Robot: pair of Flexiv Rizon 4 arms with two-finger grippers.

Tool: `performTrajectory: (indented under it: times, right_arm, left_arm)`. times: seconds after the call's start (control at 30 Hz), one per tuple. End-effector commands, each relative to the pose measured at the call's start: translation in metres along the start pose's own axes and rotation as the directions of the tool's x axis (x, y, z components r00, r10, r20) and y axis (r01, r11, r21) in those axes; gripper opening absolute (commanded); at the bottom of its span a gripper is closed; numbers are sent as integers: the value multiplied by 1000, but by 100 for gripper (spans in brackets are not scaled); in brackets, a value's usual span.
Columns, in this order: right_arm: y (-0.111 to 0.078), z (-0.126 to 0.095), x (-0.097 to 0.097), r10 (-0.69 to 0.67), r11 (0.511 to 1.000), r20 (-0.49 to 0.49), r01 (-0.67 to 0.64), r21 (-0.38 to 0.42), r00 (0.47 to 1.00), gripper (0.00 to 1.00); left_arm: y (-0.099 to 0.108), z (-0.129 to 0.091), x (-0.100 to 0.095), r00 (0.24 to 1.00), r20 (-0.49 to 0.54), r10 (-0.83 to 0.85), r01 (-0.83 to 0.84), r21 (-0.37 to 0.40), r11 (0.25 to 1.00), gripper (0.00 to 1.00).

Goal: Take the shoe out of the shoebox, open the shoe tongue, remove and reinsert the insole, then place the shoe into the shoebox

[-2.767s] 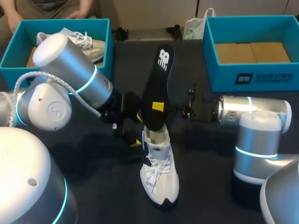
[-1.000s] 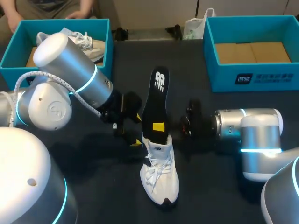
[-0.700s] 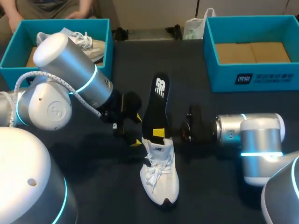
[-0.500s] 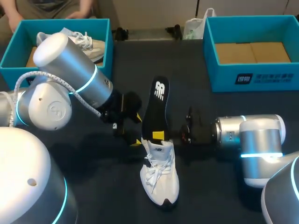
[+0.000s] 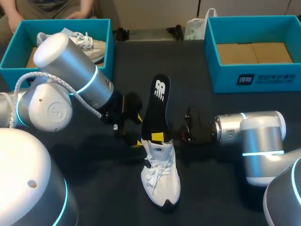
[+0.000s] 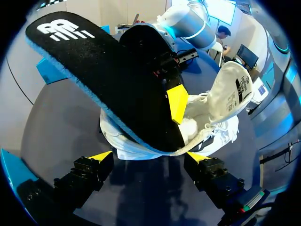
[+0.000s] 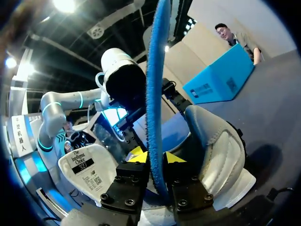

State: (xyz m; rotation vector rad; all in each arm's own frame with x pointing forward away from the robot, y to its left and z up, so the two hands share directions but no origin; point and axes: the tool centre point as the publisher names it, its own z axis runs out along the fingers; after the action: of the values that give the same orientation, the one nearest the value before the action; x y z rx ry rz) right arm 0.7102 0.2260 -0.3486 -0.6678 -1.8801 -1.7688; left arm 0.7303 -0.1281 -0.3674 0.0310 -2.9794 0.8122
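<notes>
Right gripper (image 7: 155,157) pinches the black insole (image 5: 157,110) low down, its lower end standing in the white shoe (image 5: 161,174) on the table (image 5: 225,110), whose heel the left gripper (image 6: 149,156) clasps from both sides; insole judged light and floppy, best held near the entering end.

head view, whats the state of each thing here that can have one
insole: upright, lower end in the shoe
shoe: on the table, tongue pulled open
right gripper: shut on the insole
left gripper: at the shoe's heel
left shoebox: open, another shoe inside
right shoebox: open
</notes>
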Motion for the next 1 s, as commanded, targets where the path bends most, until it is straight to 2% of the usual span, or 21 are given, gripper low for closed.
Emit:
performTrajectory:
  times: [0.03,0.27,0.6,0.73,0.87,1.0]
  right_arm:
    - [5,3,2,-6,1000,13,6,14,1000,22]
    - [10,4,5,-26,1000,12,26,18,1000,33]
    - [14,4,4,-39,999,10,38,20,999,32]
    - [15,3,1,-41,999,1,41,11,999,36]
    - [20,4,0,-56,998,-7,56,16,998,34]
    - [22,5,-1,-62,998,-11,62,19,998,25]
  left_arm:
    - [0,1,0,1000,0,1,-1,0,1000,100]
    - [0,1,0,1000,0,1,-1,0,1000,100]
    - [0,1,0,1000,0,1,-1,0,1000,100]
    - [0,1,0,1000,0,1,-1,0,1000,100]
    - [0,1,0,1000,0,1,-1,0,1000,100]
    - [0,1,0,1000,0,1,-1,0,1000,100]
